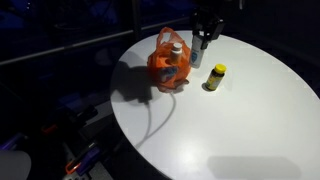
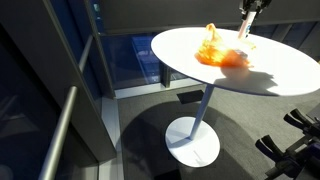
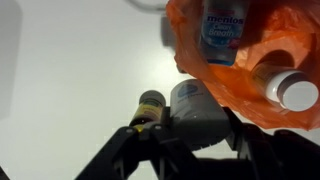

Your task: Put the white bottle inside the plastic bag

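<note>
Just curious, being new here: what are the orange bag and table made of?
The orange bag looks like thin plastic film: crinkled, shiny, translucent. The table seems smooth white laminate or painted board, with no grain visible; which, I cannot tell.

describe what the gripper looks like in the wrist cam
The gripper is black all over, with no colour accents. Its fingers are angular, linkage-style bars spreading from a dark body at the frame's bottom edge. No cables, labels or markings can be made out.

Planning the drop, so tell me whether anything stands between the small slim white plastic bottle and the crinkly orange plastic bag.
Nothing visible does. The slim white plastic bottle sits at the gripper, right beside the crinkly orange plastic bag; the short dark yellow-capped bottle stands on its other side.
</note>
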